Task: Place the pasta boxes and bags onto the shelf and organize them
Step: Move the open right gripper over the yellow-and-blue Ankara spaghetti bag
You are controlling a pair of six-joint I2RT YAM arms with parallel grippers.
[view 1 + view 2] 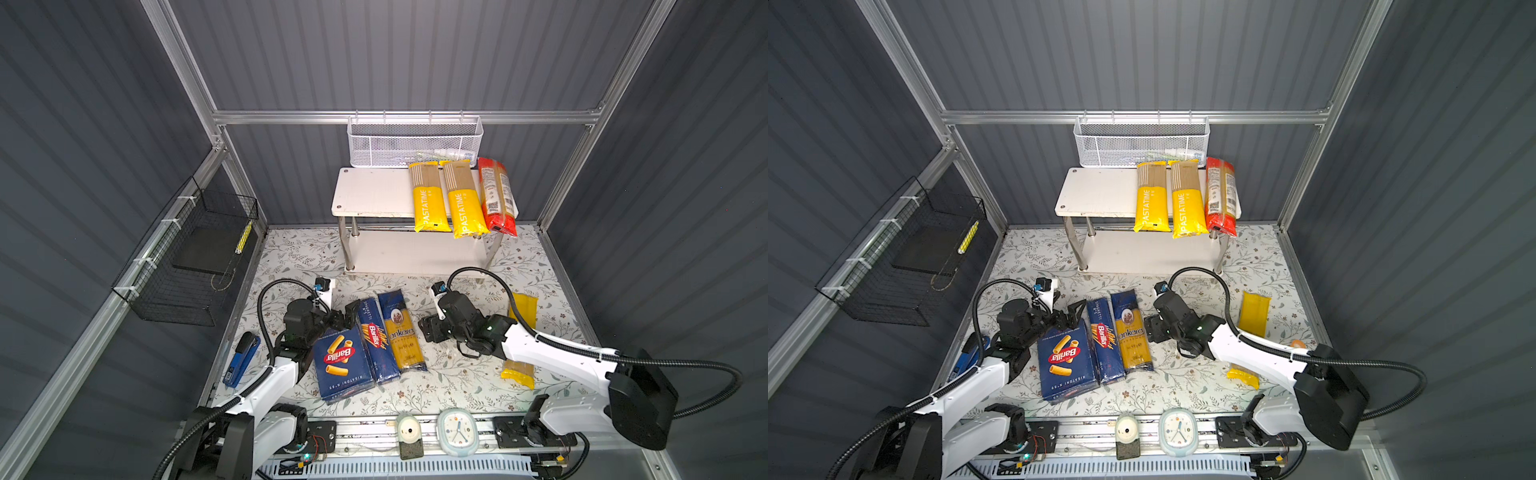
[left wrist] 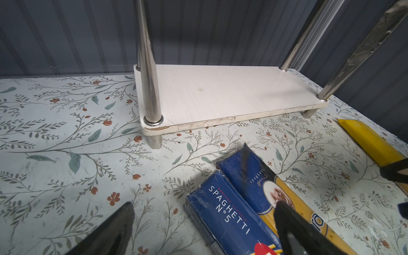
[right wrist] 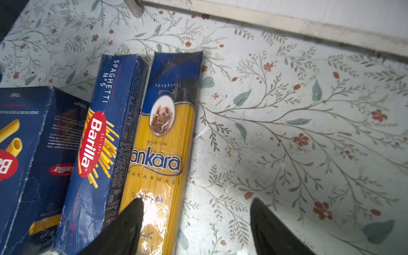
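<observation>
My right claw [image 3: 196, 201], low in the frame, gapes wide and empty over one edge of the Ankara bag [image 3: 163, 136], I reckon to straddle it; left claw [image 2: 205, 204] wide too.

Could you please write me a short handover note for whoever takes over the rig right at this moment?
Left gripper: open, holding nothing, by the far ends of the rigatoni box and spaghetti box.
Right gripper: open, holding nothing, one finger above the Ankara bag.
Done: two PASTATIME bags and the red bag lie side by side on the shelf, on its top board, overhanging the front edge.
Left: both boxes and the Ankara bag, side by side on the table; the yellow-clear bag, also on the table, partly under the right arm.
</observation>
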